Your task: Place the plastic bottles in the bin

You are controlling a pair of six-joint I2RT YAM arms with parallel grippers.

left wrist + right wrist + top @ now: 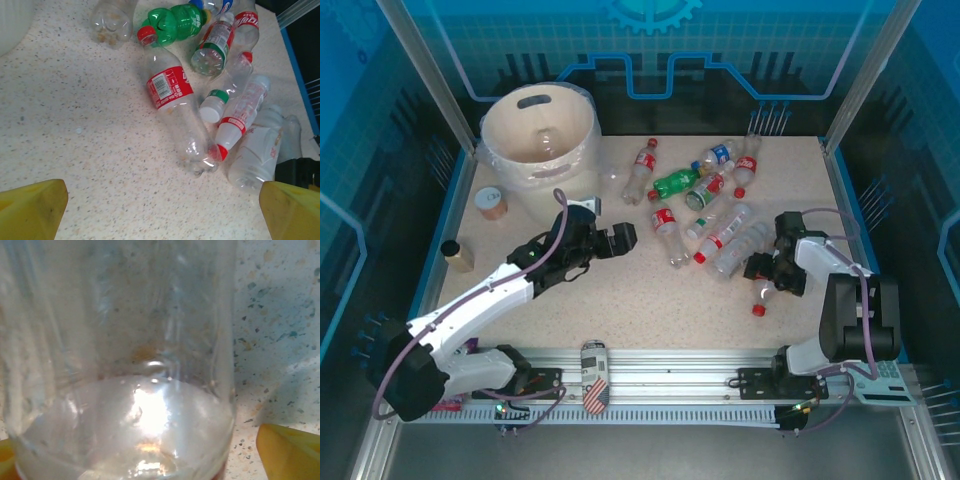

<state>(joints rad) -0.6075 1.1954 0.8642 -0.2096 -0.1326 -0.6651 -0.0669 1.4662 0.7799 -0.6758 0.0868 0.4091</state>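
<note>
The bin stands upright at the far left of the table, with what appears to be one bottle lying inside. Nearer the front edge sit a small tan-lidded container and a brown jar, neither for collection. The left gripper hovers over bare table just right of the bin, its yellow fingertips spread wide and holding nothing. To its right the plastic bottles lie on their sides in a loose heap, several touching or overlapping. A red-labelled bottle is nearest the left gripper, with a green bottle beyond it. At the right, the right gripper sits low on the table with a clear bottle between its jaws. One finger stands clear of the bottle wall, table showing in the gap, so the jaws are parted, not clamped. Assessment: the bottles look empty and thin-walled, hence light, easily dented, smooth and prone to roll or squirt out of a pinch. The soundest hold is judged to be across the labelled mid-body, square to the long axis, or at the stiffer neck below the cap. Overlapping neighbours may shift when one bottle is lifted.
</note>
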